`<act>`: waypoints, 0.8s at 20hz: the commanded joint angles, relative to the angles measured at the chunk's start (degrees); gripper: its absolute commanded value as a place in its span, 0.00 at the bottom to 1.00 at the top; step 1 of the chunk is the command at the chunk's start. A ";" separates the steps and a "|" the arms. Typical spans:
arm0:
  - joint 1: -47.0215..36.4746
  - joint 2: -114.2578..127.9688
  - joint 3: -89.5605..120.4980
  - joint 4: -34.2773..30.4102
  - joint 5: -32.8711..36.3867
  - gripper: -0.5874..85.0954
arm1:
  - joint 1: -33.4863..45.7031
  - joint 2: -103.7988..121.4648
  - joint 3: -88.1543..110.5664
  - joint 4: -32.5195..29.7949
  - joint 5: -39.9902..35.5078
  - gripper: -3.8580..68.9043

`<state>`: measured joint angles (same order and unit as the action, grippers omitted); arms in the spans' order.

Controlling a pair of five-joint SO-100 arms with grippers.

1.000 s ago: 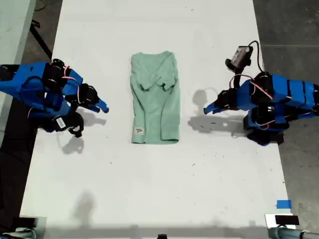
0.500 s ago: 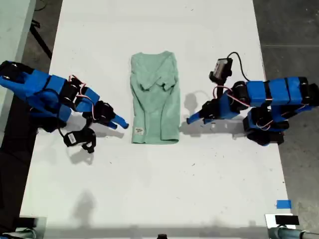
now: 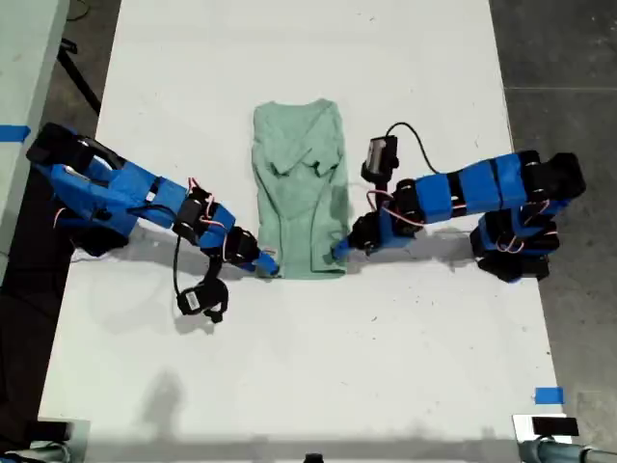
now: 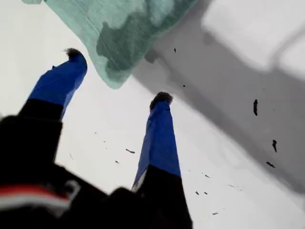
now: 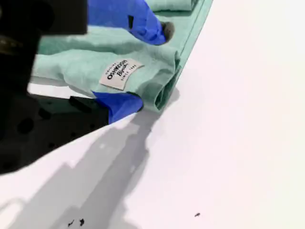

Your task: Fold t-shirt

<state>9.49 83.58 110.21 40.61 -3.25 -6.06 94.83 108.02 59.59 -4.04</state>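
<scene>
**Both grippers at the hem corners, long axis running away from them**

The pale mint-green short-sleeved cotton t-shirt lies flat on the white table. It is already narrowed to a tall strip with the sleeves tucked in. Its long axis runs from the hem, where the small white sewn label sits, up to the round neck at the far end.

My second gripper is right at the label's corner of the hem. In the second wrist view its fingers are spread wide around that corner: one blue finger is above the cloth and the other is low at table level against the folded edge. They are not yet pinched on it.

My first gripper is at the other hem corner, across the hem from the label. Its fingers are wide too. In the first wrist view that corner lies just ahead of the tips and between them, perhaps not quite inside the jaws.

Both arms seem about equally near. I judge the next move needs both to close on the hem, then carry it away from the label's end towards the neck, halving the strip along its length. The first gripper may need to advance slightly to catch all the layers.
</scene>
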 commanded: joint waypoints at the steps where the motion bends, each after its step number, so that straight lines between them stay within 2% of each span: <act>1: 0.26 -3.87 -6.50 -0.44 0.18 0.28 | -0.79 -2.46 -5.63 -0.88 0.26 0.49; 12: -1.67 -10.02 -12.22 7.73 -1.05 0.26 | -1.05 -18.54 -19.16 1.23 -2.11 0.50; 16: -2.20 -15.03 -17.84 12.83 -0.62 0.22 | -1.23 -22.32 -23.03 3.16 -2.55 0.36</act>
<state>8.53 69.70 96.68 51.06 -3.78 -6.33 72.69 89.47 61.70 -5.80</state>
